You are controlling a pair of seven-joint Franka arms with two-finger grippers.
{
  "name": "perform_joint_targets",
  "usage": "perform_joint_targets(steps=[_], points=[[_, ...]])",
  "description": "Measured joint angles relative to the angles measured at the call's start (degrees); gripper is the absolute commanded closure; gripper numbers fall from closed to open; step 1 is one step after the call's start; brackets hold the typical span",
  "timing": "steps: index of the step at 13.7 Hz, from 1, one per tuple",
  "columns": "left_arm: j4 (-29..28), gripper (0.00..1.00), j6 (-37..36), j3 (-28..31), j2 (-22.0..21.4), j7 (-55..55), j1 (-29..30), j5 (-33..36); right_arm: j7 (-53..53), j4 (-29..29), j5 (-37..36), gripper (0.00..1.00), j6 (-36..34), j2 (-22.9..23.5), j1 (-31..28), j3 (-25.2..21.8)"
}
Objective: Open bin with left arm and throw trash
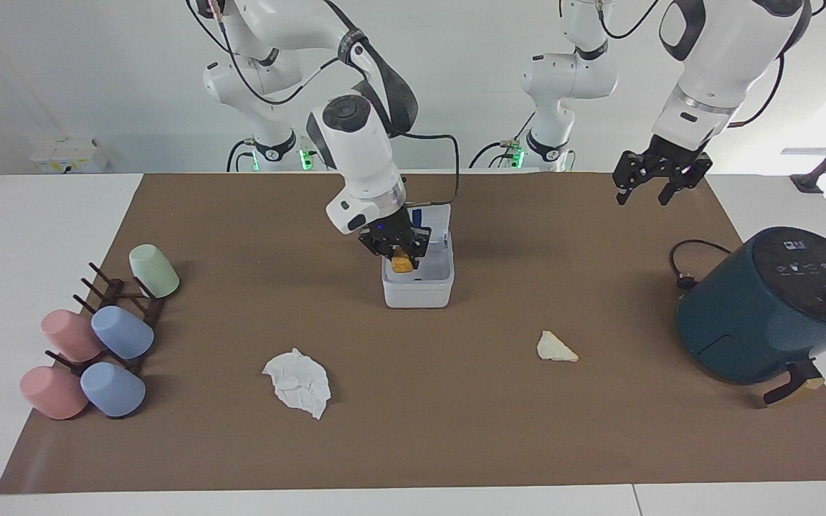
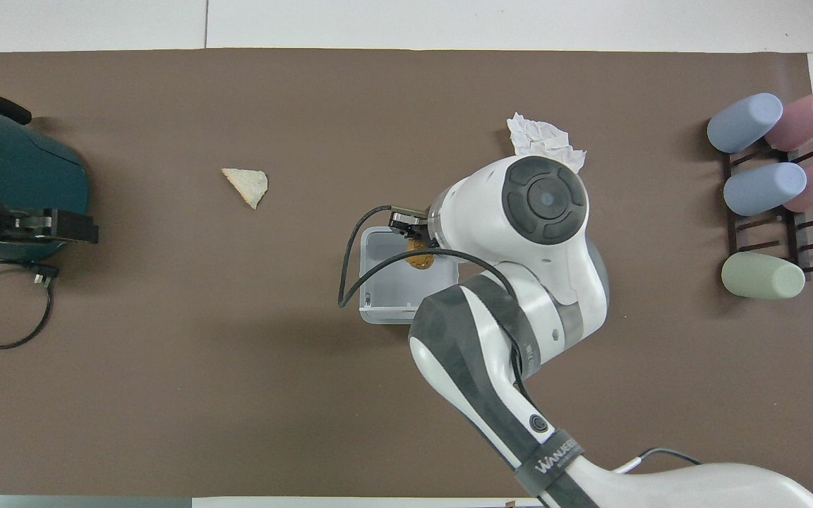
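The white-grey bin (image 1: 416, 294) stands mid-mat with its lid up; its inside shows in the overhead view (image 2: 380, 275). My right gripper (image 1: 399, 252) is shut on the yellow-brown lump (image 1: 401, 264) and holds it just over the bin's opening, as also seen from overhead, gripper (image 2: 417, 247) and lump (image 2: 420, 260). My left gripper (image 1: 644, 195) is open, empty and raised toward the left arm's end, beside the air fryer (image 2: 61, 227). The crumpled tissue (image 1: 298, 382) and the cream wedge (image 1: 555, 348) lie on the mat farther from the robots than the bin.
A dark teal air fryer (image 1: 771, 304) with its cable (image 1: 685, 266) stands at the left arm's end. A rack of pastel cups (image 1: 97, 337) sits at the right arm's end. The right arm partly covers the tissue (image 2: 540, 135) from overhead.
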Motion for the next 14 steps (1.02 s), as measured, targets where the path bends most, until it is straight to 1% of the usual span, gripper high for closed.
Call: perform_joint_targets(steps=[2,3,4,5,6,7,8,10,12,14], points=[[4.5,0.0,-2.1,0.0,2.4,0.0,1.4,0.0,1.1,-1.0,0.0,1.0,1.3,0.3,1.0,0.0],[6.2,0.0,-2.7,0.0,3.5,0.0,2.1,-0.1,1.1,-1.3,0.0,0.93,1.3,0.2,1.0,-0.1],[7.5,0.0,-2.8,0.0,4.5,0.0,2.6,-0.1,1.2,-1.7,0.1,0.67,1.3,0.2,0.9,-0.3],[8.1,0.0,-2.8,-0.1,5.2,0.0,2.7,-0.2,1.4,-2.1,0.1,0.49,1.3,0.2,0.8,-0.3],[8.3,0.0,-2.4,-0.3,6.1,0.0,2.6,-0.2,2.1,-2.4,0.1,0.4,1.3,0.2,0.9,-0.4],[8.3,0.0,-1.3,-0.8,7.2,0.0,2.6,-0.3,3.1,-2.5,0.2,0.04,1.3,0.2,0.9,-0.3],[8.3,0.0,0.1,-1.3,8.7,-0.1,2.3,-0.4,3.6,-2.6,0.2,0.0,1.3,0.2,0.9,-0.3],[8.1,0.0,3.7,-1.9,12.3,-1.9,1.2,-0.5,3.8,-2.5,0.2,0.0,1.3,0.2,1.0,-0.3],[8.0,0.0,8.8,-2.0,17.0,-5.5,-0.9,-0.5,3.7,-2.3,-0.6,0.0,1.3,0.0,1.1,-0.3],[7.3,0.0,14.4,-2.1,21.7,-7.1,-2.7,-0.5,1.3,-1.5,-6.0,0.0,1.6,0.0,0.4,-0.8]])
